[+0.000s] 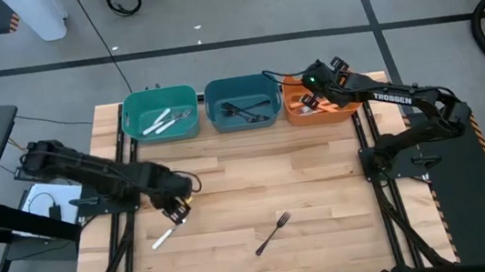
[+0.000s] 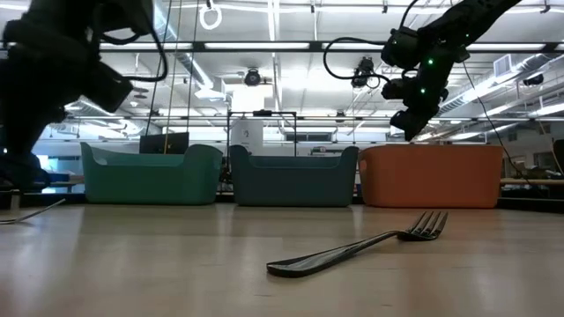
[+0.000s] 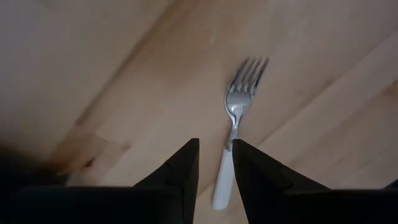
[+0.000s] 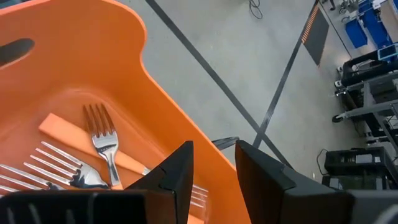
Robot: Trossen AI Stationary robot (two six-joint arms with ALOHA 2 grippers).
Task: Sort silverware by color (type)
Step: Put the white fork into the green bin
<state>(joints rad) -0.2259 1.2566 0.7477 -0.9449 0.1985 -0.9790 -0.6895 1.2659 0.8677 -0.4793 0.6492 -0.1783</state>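
Closest to my low camera lies an all-black slim fork [image 2: 361, 246], flat on the pale wooden table [image 1: 320, 173] with its tines toward the bins; from above I see that same fork [image 1: 273, 233] alone at the front middle of the boards.

My left gripper [image 1: 178, 209] hangs low over the front-left part of the table, right above a white-handled fork with a silver head [image 1: 164, 236]; on my left wrist feed that fork [image 3: 234, 137] lies flat on the wood with its handle showing between the dark fingers [image 3: 177, 173]; they stand narrowly apart above the handle, and they do not touch it.

My right gripper [image 1: 310, 101] is up at the back, over the orange plastic bin [image 1: 293, 115]; its fingers [image 4: 174, 171] show a narrow gap with nothing between them; below them, inside the bin wall [image 4: 93, 56], I see orange-handled forks with silver heads [image 4: 102, 146] lying in a heap.

Along the back edge stand three bins in a row: a teal plastic bin [image 1: 130, 112] holding white cutlery [image 1: 161, 121]; a blue plastic bin [image 1: 216, 93] in the middle holding black cutlery [image 1: 247, 110]; then the orange one on the right.
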